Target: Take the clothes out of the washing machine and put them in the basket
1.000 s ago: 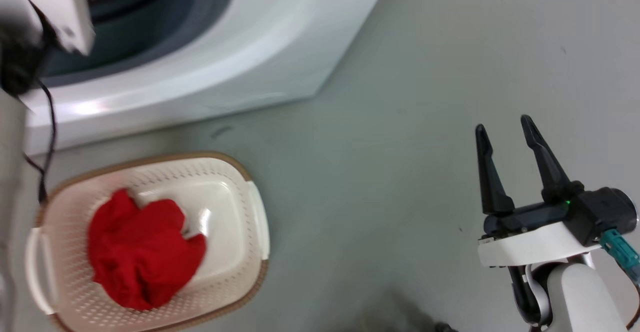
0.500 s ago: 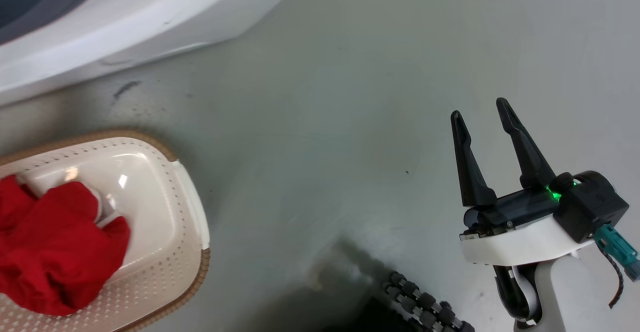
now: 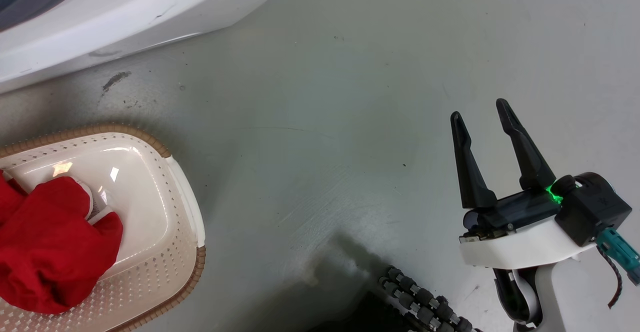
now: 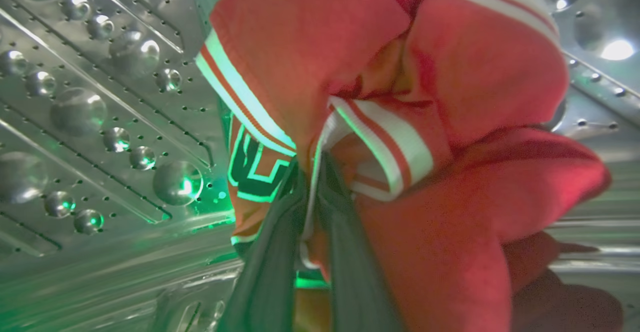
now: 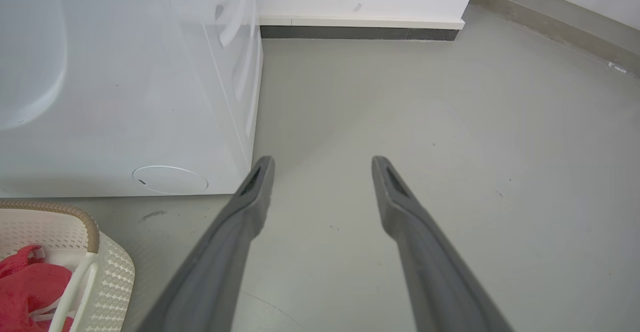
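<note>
Change: over the last second the head camera has swung, so the basket (image 3: 150,272) now sits cut off at the lower left edge of the head view and the washing machine (image 3: 125,17) shows just a white front corner at the top left. This is the camera's shift, not the objects'. The right gripper (image 3: 479,111) holds the same pose at the lower right.
Left gripper (image 4: 312,172): its two dark fingers are pressed together, pinching a white-edged fold of the striped red garment (image 4: 400,152).
Striped red garment: bunched around the fingers inside the steel drum (image 4: 100,97). White-and-red striped bands curl at its edges, and a dark patch outlined in pale green shows just left of the fingers.
Drum: perforated, dimpled metal on both sides of the garment, tinted green by the gripper's light.
Right gripper: jaws spread wide and holding nothing, fingers pointing out over bare grey floor (image 3: 325,122), well apart from the basket.
Plain red garment (image 3: 45,252): lies crumpled in the basket, on its left side in the head view.
Basket: stands on the floor in front of the washing machine, close to it.
Floor: a dark scuff (image 3: 115,78) lies between the basket and the machine.
Robot base: a black roller wheel (image 3: 420,302) shows at the bottom edge.
</note>
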Available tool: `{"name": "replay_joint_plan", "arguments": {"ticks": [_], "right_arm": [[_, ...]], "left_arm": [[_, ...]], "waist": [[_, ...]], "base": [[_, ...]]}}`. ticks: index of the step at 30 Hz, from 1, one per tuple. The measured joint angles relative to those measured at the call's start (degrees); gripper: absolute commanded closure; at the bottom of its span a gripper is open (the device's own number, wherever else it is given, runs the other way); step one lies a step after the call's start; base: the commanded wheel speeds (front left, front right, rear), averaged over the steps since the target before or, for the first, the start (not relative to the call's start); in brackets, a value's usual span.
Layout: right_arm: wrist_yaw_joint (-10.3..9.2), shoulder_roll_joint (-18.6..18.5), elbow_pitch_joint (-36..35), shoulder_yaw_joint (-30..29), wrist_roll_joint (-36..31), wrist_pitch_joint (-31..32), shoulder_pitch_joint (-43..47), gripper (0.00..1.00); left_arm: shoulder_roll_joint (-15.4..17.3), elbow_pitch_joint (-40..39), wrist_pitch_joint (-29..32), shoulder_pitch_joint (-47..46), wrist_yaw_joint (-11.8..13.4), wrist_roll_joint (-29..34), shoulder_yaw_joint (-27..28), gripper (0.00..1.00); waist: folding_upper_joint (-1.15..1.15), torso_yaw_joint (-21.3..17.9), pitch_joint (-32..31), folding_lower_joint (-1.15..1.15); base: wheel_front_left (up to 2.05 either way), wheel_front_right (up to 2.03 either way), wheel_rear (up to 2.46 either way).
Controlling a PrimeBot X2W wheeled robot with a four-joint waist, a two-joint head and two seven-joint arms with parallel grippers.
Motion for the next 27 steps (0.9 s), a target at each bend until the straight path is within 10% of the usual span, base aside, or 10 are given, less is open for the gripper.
{"name": "replay_joint_plan", "arguments": {"ticks": [27], "right_arm": [[0.00, 0.08, 3.61, -5.91, -7.51, 0.00, -1.83, 0.00]], "left_arm": [[-4.61, -0.15, -40.50, 20.73, -2.57, -7.91, -6.69, 1.00]], "waist": [[0.00, 9.53, -15.16, -0.01]], "base": [[0.00, 0.00, 0.00]]}}
